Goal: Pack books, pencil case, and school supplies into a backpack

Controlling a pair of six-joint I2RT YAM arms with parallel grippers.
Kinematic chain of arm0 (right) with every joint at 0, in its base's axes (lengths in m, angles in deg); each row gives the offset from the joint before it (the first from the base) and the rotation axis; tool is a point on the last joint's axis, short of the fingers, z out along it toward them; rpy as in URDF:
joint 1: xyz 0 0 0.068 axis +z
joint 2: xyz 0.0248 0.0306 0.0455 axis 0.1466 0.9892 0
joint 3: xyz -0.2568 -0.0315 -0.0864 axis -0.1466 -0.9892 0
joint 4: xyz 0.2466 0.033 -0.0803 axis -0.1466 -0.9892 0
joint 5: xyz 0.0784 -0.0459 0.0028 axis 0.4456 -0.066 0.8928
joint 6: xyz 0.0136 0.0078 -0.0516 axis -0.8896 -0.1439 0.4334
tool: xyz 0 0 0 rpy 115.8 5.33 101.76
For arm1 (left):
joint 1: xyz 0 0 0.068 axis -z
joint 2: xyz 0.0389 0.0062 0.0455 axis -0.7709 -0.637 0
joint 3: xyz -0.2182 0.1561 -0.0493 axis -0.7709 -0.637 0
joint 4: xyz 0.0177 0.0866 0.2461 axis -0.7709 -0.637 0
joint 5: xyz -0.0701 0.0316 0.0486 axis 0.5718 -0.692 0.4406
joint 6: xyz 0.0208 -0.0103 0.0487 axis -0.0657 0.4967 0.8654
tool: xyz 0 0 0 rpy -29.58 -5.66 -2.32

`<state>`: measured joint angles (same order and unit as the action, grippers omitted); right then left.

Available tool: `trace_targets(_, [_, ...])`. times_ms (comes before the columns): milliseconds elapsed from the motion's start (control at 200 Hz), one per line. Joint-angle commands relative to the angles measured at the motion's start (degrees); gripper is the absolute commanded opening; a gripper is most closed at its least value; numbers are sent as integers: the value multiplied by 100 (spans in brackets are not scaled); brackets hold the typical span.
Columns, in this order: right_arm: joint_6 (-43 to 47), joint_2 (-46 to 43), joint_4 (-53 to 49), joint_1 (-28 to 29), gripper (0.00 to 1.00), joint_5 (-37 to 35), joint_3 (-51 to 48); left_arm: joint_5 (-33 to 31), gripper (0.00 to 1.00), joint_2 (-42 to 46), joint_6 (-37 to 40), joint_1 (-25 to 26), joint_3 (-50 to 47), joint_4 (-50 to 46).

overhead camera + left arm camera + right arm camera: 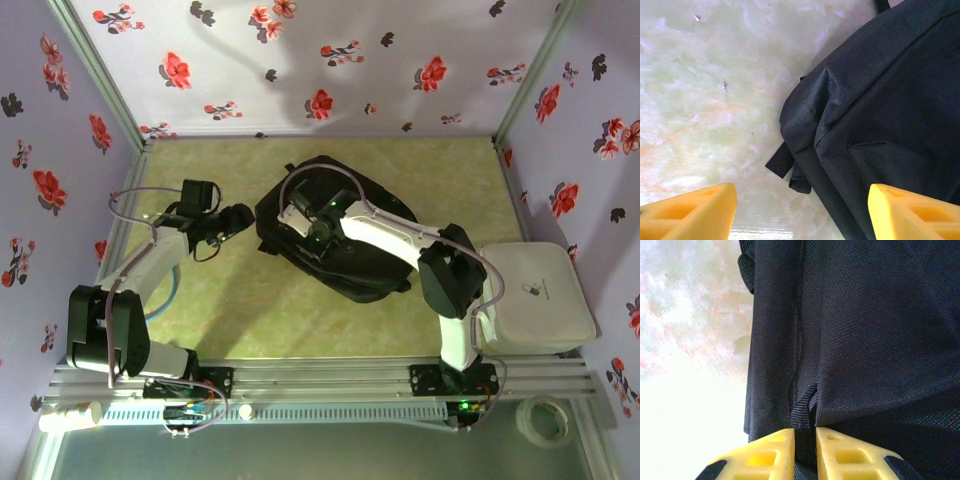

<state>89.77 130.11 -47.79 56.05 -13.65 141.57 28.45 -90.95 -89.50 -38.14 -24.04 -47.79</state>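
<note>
Black backpack [365,278] lies at middle of table [250,325], nearer far edge. Right gripper [805,437] closed narrow on fabric tab [803,412] at backpack seam, probably to pull opening apart. Left gripper [802,197] wide, empty, hovering just beside backpack's left corner, likely ready to brace.

You had no text, label, brand or number that could be read in these views. The nearest thing to one was a small dark mark on the lid of the white box [545,310] at the right of the top view, and it was too small for you to make out.
</note>
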Motion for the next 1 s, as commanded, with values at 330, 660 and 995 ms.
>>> trace_targets(330, [-548,-615,812,-240,1,118,-489,141,70,-41,-33,-53,-53,28])
trace_targets(660, [-958,-977,1498,-400,0,-240,-969,675,70,-41,-452,147,-302,413])
trace_targets(995, [-1687,-982,1625,-577,0,-634,-1015,1072,67,-78,-1393,1010,-766,1392])
